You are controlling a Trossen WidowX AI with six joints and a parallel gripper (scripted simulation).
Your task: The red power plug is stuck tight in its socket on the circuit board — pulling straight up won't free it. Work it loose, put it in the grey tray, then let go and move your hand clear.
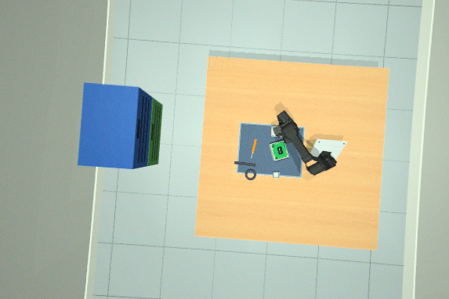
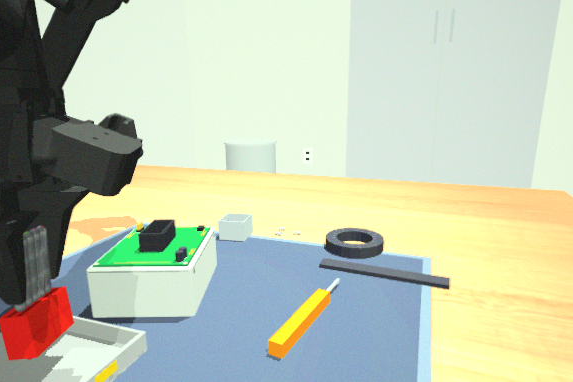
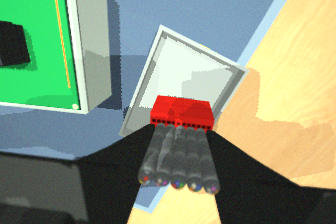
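Gripper (image 2: 26, 300) (image 3: 179, 133) partly open, clamped on red plug (image 2: 36, 325) (image 3: 182, 112) | plug's wires point up, long axis level | wooden worktop (image 1: 291, 219) (image 2: 506, 225) (image 3: 310, 65), blue cabinet (image 1: 108, 125) beyond left edge

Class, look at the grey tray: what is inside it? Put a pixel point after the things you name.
Pale floor shows inside the grey tray (image 2: 137, 341) (image 3: 190, 65); nothing is seen lying there. The gripper (image 3: 179, 133) holds the red plug (image 2: 37, 325) (image 3: 182, 111) in front, covering part of the floor.
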